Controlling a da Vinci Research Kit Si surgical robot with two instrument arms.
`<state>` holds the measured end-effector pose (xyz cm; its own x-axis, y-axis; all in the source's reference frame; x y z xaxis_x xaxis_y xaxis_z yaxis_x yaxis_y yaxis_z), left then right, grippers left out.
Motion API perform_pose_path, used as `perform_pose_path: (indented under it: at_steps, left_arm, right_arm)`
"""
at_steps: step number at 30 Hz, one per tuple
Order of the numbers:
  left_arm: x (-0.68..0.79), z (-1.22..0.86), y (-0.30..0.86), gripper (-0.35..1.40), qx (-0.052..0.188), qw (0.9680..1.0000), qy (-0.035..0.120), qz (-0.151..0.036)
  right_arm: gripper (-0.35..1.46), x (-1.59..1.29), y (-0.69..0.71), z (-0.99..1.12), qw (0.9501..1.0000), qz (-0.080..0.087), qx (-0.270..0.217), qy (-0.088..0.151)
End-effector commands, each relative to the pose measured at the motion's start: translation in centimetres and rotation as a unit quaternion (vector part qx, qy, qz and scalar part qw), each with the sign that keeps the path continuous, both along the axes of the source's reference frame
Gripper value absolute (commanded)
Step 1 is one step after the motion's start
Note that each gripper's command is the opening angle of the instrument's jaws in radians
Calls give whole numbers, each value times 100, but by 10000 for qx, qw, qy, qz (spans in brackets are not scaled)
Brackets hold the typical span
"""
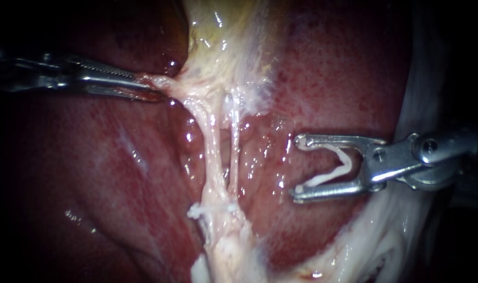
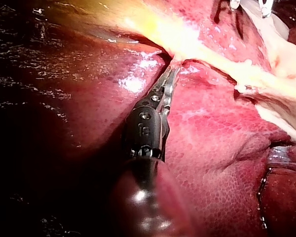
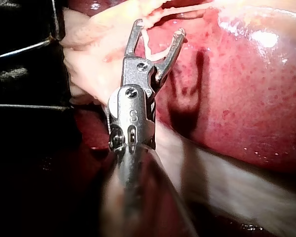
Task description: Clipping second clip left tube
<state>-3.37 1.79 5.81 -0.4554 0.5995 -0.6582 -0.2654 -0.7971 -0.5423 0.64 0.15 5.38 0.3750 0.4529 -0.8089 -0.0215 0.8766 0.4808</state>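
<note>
Left instrument (image 1: 151, 89): pinching pale tissue (image 1: 170, 83)
Right instrument (image 1: 298, 167): spread jaws holding white V-shaped clip (image 1: 346, 161)
Pale left tube (image 1: 212, 152): ahead, running top to bottom

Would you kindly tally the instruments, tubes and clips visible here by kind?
Instruments: 2 (left instrument, right instrument)
Tubes: 2 (left tube, right tube)
Clips: 2 (placed clip, loaded clip)
Total: 6

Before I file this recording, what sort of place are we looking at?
Probably a surgical workspace, close on tissue: glistening dark red liver fills the view, the slender metal left instrument grips pale stringy tissue, and the silver right instrument holds an open white V-shaped clip in its jaws.
</note>
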Motion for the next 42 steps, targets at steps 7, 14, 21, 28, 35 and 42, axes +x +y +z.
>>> perform_pose_path:
  at_steps: [7, 14, 21, 28, 35, 42]
  left_arm:
    - [24, -34, 17, -35, 45, 10000, 28, -35]
    - [44, -61, 29, -35, 28, 9998, 14, -189]
    - [42, -63, 27, -35, 2, 9998, 22, -186]
    - [38, -65, 26, -35, -24, 9998, 31, -186]
    - [37, -64, 25, -35, -51, 9998, 32, -174]
    - [35, -64, 25, -35, -54, 9998, 35, -177]
  right_arm:
    - [50, 1, 0, 0, 10000, -2, -3, -1]
    - [50, 10, 1, 1, 10000, -29, 17, 19]
    - [50, 43, -3, 9, 9952, -332, 878, 267]
    - [50, 85, -18, 28, 9869, -306, 1569, 235]
    - [50, 113, -22, 40, 9759, -257, 2159, 171]
    - [50, 128, -21, 56, 9706, -158, 2400, 108]
